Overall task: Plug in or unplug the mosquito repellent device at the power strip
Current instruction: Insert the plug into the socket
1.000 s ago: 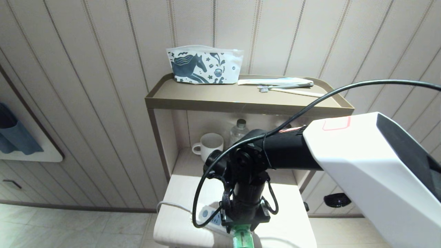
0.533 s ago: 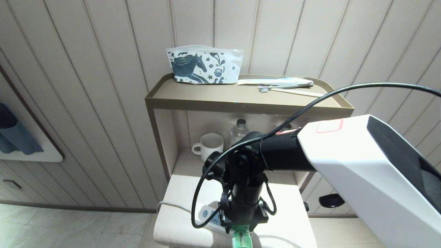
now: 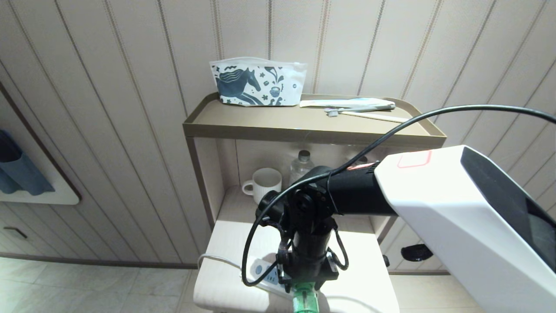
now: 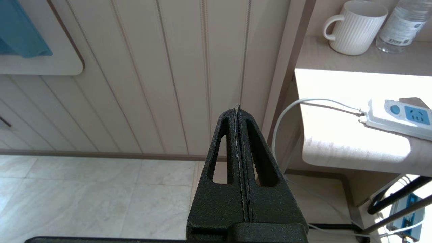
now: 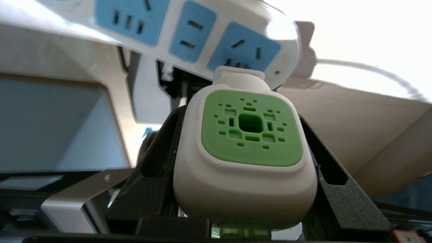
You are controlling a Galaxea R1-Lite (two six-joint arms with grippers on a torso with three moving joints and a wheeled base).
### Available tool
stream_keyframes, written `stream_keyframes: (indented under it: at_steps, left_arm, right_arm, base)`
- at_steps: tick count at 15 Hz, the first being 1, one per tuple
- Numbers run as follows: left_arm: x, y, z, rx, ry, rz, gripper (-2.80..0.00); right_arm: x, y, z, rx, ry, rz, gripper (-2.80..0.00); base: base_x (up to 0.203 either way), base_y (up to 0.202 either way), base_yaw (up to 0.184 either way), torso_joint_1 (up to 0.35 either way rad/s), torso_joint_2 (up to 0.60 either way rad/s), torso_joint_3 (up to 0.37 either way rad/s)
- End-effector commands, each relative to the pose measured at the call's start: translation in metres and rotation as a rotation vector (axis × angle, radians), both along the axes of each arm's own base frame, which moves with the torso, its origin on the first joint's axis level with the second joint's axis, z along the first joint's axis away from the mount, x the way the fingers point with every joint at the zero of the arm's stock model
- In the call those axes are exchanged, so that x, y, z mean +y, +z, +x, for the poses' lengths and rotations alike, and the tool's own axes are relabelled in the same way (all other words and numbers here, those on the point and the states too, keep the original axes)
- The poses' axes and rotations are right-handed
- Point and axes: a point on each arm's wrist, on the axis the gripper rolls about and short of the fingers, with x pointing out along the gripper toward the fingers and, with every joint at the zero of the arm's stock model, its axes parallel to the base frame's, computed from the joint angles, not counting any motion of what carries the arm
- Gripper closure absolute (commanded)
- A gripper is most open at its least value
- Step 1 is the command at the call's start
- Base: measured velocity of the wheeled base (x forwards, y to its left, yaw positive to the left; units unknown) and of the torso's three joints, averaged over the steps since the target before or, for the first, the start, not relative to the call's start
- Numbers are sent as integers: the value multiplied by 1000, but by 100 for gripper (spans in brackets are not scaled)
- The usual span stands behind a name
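**Green bug gadget held at the power strip**

The right pincer (image 5: 246, 162) is clamped on the mosquito repellent device (image 5: 244, 152), one black finger (image 5: 158, 175) on each side of its white body. The green square face with little holes looks toward the wrist camera. The device's white plug end is still short of a blue socket at the end of the power strip (image 5: 189, 30). In the head view the arm reaches down over the white tabletop (image 3: 226, 243), and the device's green bottle (image 3: 305, 302) peeks out under the pincer, next to the power strip (image 3: 266, 274) with its white cord (image 3: 215, 259).

The left pincer (image 4: 238, 111) is squeezed tight with nothing in it, hanging off to the side near the wall and floor.

Behind the tabletop stands a brown shelf (image 3: 304, 126). In its lower space are a white mug (image 3: 265, 182) and a clear water bottle (image 3: 301, 167), side by side. On top lie a horse-print pouch (image 3: 256, 87) and a toothbrush (image 3: 365, 114).
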Motion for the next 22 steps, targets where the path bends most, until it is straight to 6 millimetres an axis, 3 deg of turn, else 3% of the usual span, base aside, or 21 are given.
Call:
stream_keyframes:
  at_steps: [1,12,22]
  left_arm:
    - [0,0,0,4,0,0,0]
    - [0,0,0,2,0,0,0]
    - [0,0,0,2,0,0,0]
  right_arm:
    - [0,-2,-3,-7,-3,-25,0]
    - [3,-8,5,-8,-12,-26,0]
    - [-3,3,27,-81,-64,2,0]
  base:
    - [0,0,0,0,0,0]
    - [0,0,0,0,0,0]
    - [0,0,0,0,0,0]
